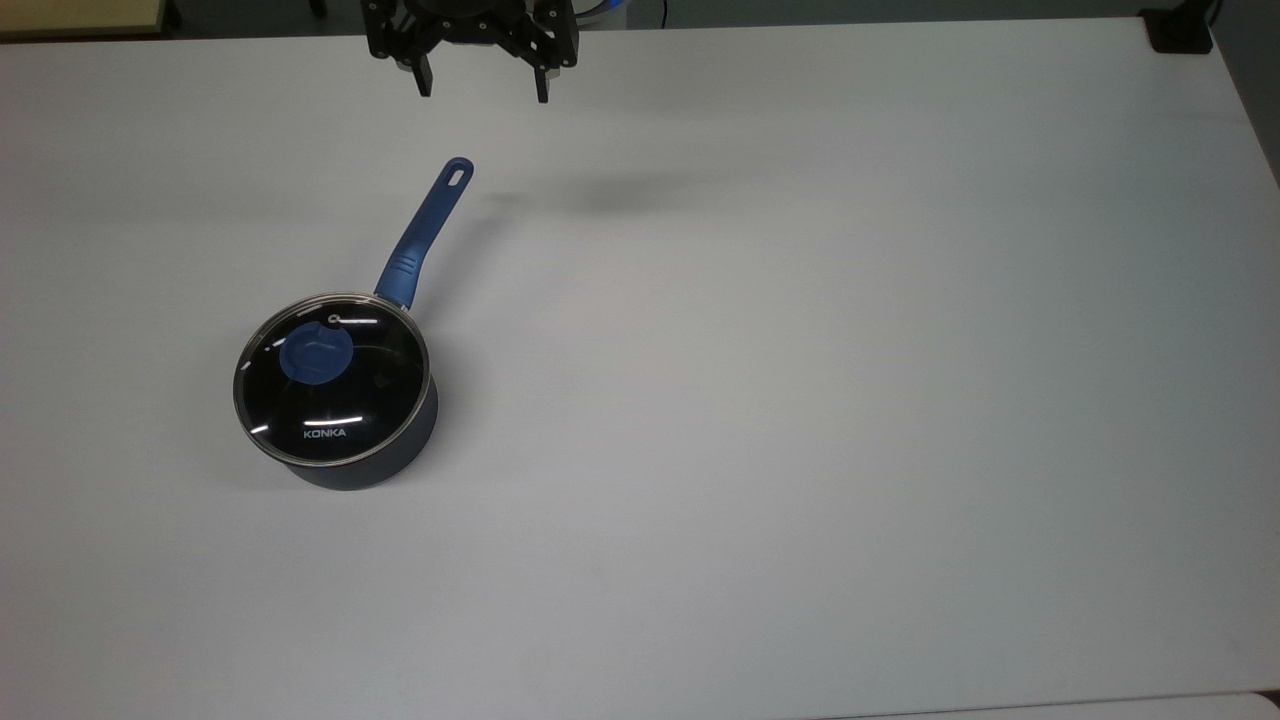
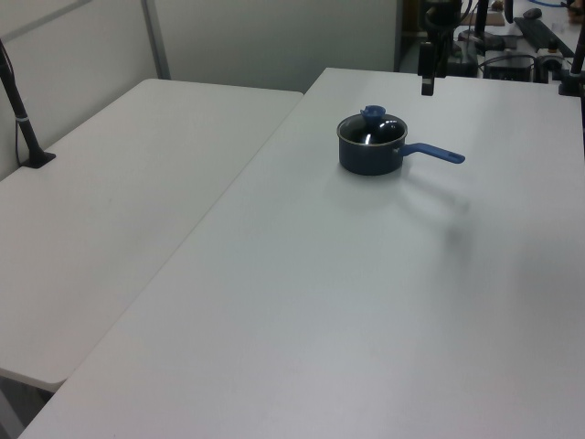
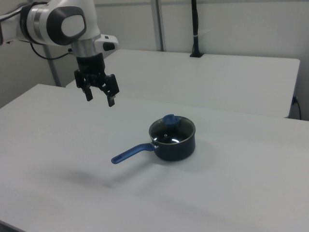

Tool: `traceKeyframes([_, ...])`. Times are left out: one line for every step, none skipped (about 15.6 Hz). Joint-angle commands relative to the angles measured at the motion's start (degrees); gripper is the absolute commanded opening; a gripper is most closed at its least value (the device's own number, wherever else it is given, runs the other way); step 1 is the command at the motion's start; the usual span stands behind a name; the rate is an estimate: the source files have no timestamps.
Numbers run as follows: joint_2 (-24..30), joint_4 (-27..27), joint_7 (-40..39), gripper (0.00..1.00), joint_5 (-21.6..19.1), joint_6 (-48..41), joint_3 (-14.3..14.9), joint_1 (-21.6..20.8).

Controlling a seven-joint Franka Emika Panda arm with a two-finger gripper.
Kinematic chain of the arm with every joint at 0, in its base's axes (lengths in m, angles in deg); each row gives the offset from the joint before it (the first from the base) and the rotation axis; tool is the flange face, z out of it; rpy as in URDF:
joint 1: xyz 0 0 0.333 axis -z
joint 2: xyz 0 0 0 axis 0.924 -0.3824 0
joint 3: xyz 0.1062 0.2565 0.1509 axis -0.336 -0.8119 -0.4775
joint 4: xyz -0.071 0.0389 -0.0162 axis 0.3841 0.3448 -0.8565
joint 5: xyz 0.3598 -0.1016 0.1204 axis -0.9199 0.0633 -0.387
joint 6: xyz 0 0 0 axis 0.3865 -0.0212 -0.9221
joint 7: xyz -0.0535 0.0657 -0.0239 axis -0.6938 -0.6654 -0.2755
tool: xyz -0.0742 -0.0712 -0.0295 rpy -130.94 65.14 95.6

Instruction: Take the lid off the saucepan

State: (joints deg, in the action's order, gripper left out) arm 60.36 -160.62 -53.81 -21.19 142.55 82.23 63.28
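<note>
Lid [image 1: 331,378] seated on saucepan [image 1: 375,462], table's [image 1: 800,400] left part; glass judged fragile, slippery; best gripped by blue knob [image 1: 315,357]; gripper [image 1: 482,88] raised, fingers apart

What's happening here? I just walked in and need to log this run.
A robot arm is set to take the lid off a saucepan on a white table. The lid is still on. The gripper hangs open in the air, beyond the end of the pan's handle, holding nothing.
</note>
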Motion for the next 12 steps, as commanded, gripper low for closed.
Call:
traceKeyframes([0.7, 0.2, 0.7, 1.00, 0.7, -2.3, -0.8, 0.6])
traceKeyframes([0.8, 0.1, 0.8, 1.00, 0.8, -2.3, -0.8, 0.7])
traceKeyframes([0.8, 0.2, 1.3, 1.00, 0.8, -2.2, -0.8, 0.8])
traceKeyframes([0.8, 0.1, 1.5, 1.00, 0.7, -1.7, -0.8, 0.7])
traceKeyframes([0.7, 0.1, 1.8, 1.00, 0.8, -1.7, -0.8, 0.7])
traceKeyframes([0.8, 0.3, 1.9, 1.00, 0.7, -1.7, -0.8, 0.8])
traceKeyframes([0.8, 0.4, 2.1, 1.00, 0.7, -1.7, -0.8, 0.9])
traceKeyframes([0.6, 0.4, 2.1, 1.00, 0.8, -1.6, -0.8, 0.9])
traceKeyframes([0.2, 0.4, 2.1, 1.00, 0.9, -1.1, -0.8, 0.8])
traceKeyframes([0.0, 0.4, 2.0, 1.00, 0.9, -0.3, -0.8, 0.7])
traceKeyframes([0.0, 0.5, 2.0, 1.00, 0.9, 0.0, -0.8, 0.7])
traceKeyframes([0.0, 0.5, 2.1, 1.00, 0.9, 0.3, -0.7, 0.8])
